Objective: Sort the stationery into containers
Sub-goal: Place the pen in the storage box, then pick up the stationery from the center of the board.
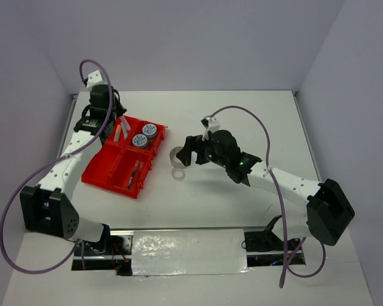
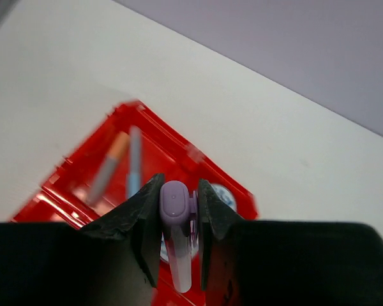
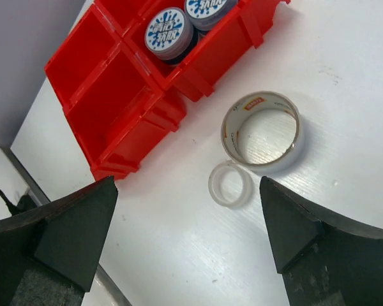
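The left gripper point(image 2: 179, 191) is clamping a lilac stick point(image 2: 177, 248) above the tray point(image 1: 96, 173), which is already holding two tubs, two sticks and a pen point(image 1: 134, 172). At its three o'clock two rings point(image 3: 265, 101) are lying loose, awaiting sorting, with the right gripper point(image 3: 188, 233) gaping wide over them.

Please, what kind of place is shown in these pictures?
Probably a robot lab workcell: a white table boxed in by plain walls, a left arm and right arm bolted at its near edge, a red divided tray for sorting.
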Robot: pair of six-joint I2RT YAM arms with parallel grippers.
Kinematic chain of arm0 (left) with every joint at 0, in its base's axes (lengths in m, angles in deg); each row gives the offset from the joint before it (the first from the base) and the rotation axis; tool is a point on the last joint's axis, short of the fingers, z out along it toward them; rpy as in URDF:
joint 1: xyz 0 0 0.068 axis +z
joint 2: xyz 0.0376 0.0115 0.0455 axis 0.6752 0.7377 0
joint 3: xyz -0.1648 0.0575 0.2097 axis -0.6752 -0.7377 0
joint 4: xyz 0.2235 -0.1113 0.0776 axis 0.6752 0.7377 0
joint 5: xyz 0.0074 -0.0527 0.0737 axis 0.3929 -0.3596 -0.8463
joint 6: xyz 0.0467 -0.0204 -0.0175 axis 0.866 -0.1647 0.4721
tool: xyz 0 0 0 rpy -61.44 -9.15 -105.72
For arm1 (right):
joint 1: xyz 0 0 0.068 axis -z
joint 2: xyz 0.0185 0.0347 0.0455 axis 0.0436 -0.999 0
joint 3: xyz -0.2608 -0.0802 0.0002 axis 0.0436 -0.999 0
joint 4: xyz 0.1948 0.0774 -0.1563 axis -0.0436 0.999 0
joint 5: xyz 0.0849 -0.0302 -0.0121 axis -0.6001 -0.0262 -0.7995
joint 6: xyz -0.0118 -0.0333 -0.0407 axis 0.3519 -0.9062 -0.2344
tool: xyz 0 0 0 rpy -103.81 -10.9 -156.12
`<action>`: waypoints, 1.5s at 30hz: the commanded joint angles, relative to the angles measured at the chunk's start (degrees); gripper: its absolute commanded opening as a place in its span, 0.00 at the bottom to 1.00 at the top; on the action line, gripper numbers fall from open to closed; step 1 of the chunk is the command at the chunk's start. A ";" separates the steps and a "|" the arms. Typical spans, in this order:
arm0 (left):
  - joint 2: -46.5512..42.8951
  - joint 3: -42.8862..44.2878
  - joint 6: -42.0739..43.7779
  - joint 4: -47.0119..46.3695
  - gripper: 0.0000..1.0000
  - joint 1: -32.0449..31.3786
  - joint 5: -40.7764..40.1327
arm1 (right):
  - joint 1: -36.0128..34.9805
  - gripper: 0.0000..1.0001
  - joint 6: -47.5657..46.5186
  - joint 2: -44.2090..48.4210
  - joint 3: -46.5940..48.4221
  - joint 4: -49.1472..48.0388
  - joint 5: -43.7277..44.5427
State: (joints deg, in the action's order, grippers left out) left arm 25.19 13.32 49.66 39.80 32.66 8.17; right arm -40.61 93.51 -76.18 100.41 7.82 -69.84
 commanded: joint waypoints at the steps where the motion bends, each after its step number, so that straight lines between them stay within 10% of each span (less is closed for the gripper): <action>1: 8.05 7.00 10.99 -0.87 0.04 -0.04 -13.88 | -0.22 1.00 -2.43 4.24 0.81 2.89 2.71; 15: 23.99 12.20 10.58 -0.08 0.11 1.98 -25.22 | 0.40 1.00 -7.89 10.83 5.30 11.44 5.62; 22: 22.16 8.25 8.38 -0.44 0.76 1.89 -23.82 | 0.48 1.00 -8.42 13.64 6.44 13.29 6.15; 28: 20.57 9.56 6.88 3.43 0.99 1.10 -26.01 | 0.40 1.00 -8.68 15.93 5.83 14.25 6.85; 34: 17.24 15.02 6.79 11.61 0.99 -6.09 -23.83 | 0.40 1.00 -8.94 18.21 5.12 15.66 9.22; 45: 12.57 3.77 2.40 9.59 0.83 -22.00 4.55 | 0.57 1.00 -6.75 23.31 3.72 20.23 8.96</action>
State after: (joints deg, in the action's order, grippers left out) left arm 36.22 20.27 54.17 48.61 11.99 5.49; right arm -40.31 86.21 -54.69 103.77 27.12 -60.79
